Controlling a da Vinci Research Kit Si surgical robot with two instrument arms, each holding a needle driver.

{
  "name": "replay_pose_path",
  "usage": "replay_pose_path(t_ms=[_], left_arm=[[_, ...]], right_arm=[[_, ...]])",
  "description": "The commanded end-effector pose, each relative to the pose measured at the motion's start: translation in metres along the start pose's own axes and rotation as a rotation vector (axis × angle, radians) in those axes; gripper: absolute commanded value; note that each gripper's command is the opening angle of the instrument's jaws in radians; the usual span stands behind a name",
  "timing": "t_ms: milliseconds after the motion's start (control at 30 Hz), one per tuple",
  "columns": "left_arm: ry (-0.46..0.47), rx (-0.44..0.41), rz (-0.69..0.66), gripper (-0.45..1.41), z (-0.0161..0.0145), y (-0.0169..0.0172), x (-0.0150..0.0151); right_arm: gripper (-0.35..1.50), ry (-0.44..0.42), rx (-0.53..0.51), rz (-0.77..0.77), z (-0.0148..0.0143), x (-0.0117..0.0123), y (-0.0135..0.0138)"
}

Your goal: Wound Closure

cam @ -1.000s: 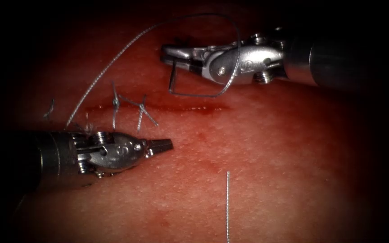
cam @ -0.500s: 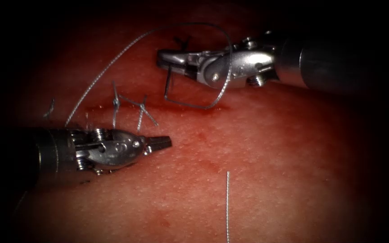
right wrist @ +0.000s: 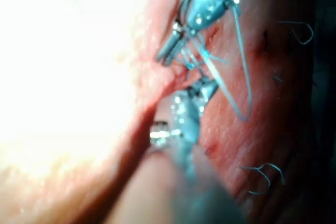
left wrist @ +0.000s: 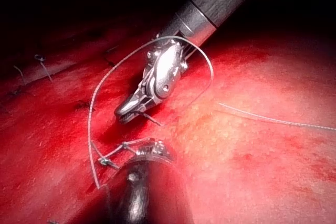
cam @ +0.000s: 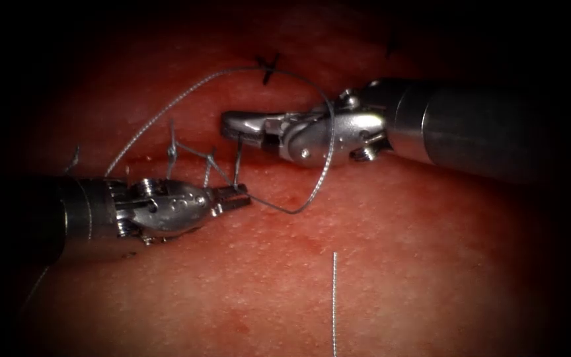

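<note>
The right tool comes in from the right, its jaws shut on the curved needle near the end away from the thread. The needle hangs down free of the tissue, and its bend crosses the tip of the left tool. Thread runs from the needle's other end up over the right tool, then arcs left and down to the tissue beside the left tool's wrist. In the left wrist view the right tool holds the needle just above the left tool.
Two tied stitches with standing tails cross the left part of the cut, right by the left tool. Cut thread tails stick up behind the right tool. A loose straight thread lies on the near tissue. Red fluid wets the surface.
The right tool has moved down and to the left with the needle, bringing its bend from above the cut to the left tool's tip. The left tool's tip has risen slightly.
</note>
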Motion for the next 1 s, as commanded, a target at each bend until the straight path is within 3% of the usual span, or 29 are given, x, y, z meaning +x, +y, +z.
replay_pose_path(t_ms=[33,400,667,1000], left_arm=[[0.003,0.000,0.001,-0.11,0.0007,0.0000,0.0005],[-0.001,0.003,-0.001,-0.11,-0.0001,0.0002,-0.0001],[-0.002,0.003,-0.012,-0.11,0.0007,0.0001,0.0009],[-0.002,0.007,-0.018,-0.11,0.0020,-0.0005,0.0015]], right_arm=[[-0.35,0.003,-0.001,-0.003,0.0009,-0.0003,0.0002],[-0.35,-0.006,-0.015,0.007,0.0010,-0.0003,-0.0018],[-0.35,-0.008,-0.017,0.055,0.0006,-0.0008,-0.0011],[-0.35,-0.017,-0.054,0.153,-0.0012,-0.0030,-0.0005]])
